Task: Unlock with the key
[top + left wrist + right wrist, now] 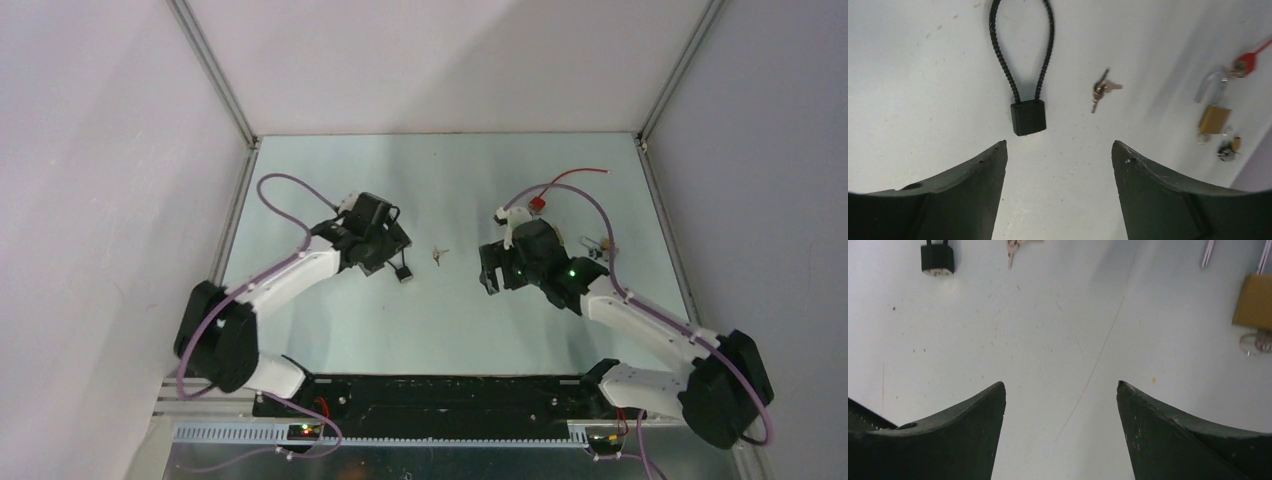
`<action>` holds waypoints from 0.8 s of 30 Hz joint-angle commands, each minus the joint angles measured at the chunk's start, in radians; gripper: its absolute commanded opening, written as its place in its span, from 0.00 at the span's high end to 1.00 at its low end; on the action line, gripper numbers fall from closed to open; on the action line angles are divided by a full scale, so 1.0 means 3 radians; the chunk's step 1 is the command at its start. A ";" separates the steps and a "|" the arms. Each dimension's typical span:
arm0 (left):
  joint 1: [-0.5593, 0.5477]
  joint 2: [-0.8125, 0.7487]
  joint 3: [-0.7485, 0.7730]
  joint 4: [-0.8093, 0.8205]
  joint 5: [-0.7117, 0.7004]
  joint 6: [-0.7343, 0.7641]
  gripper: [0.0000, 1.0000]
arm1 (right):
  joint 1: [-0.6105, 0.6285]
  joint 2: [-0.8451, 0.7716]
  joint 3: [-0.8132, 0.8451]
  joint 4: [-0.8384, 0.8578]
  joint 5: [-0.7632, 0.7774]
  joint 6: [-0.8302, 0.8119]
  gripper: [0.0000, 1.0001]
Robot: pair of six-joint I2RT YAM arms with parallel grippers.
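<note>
I have a flat, pale, matte table point(450, 330) in front of me, lightly speckled and scuffed, with one thin scratch running across it in the right wrist view. The left arm point(300, 275) and right arm point(640, 320), white-shelled with black joints and purple cables, reach in toward the middle from either side.

The left gripper point(1059, 145) stands wide apart, its dark, curved, hard-plastic fingers point(973, 190) holding nothing and hanging above bare table. The right gripper point(1061, 385) is spread just as wide and is likewise empty.

The cable lock point(1028, 116) lies flat just ahead of my left gripper: a small black boxy body with a braided black cable forming a long narrow loop away from me. The brass padlock point(1214, 119) lies well apart to the right, a squarish yellow-metal block with a shiny silver shackle that looks swung open, though I cannot be sure.

The pair of keys point(1102, 90) rests between the two locks, near the cable lock but not touching it: thin, silvery, joined at the heads and splayed. A red tag point(1245, 61) sits by the shackle's top, and a small bunch point(1229, 147) of metal bits lies just beside the brass body.
</note>
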 commanded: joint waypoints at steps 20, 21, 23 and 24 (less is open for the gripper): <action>0.0055 -0.2627 -0.0623 0.0016 -0.1568 0.2363 0.00 | 0.0341 0.2443 0.1727 0.0433 0.0252 0.0088 0.47; 0.0053 -0.2661 -0.0644 0.0013 -0.1593 0.2401 0.00 | 0.0351 0.2561 0.1772 0.0430 0.0288 0.0134 0.48; 0.0055 -0.2671 -0.0700 0.0024 -0.1608 0.2431 0.00 | 0.0378 0.2720 0.1939 0.0427 0.0387 0.0204 0.52; 0.0054 -0.2663 -0.0732 0.0028 -0.1608 0.2440 0.00 | 0.0390 0.2770 0.1981 0.0412 0.0457 0.0237 0.52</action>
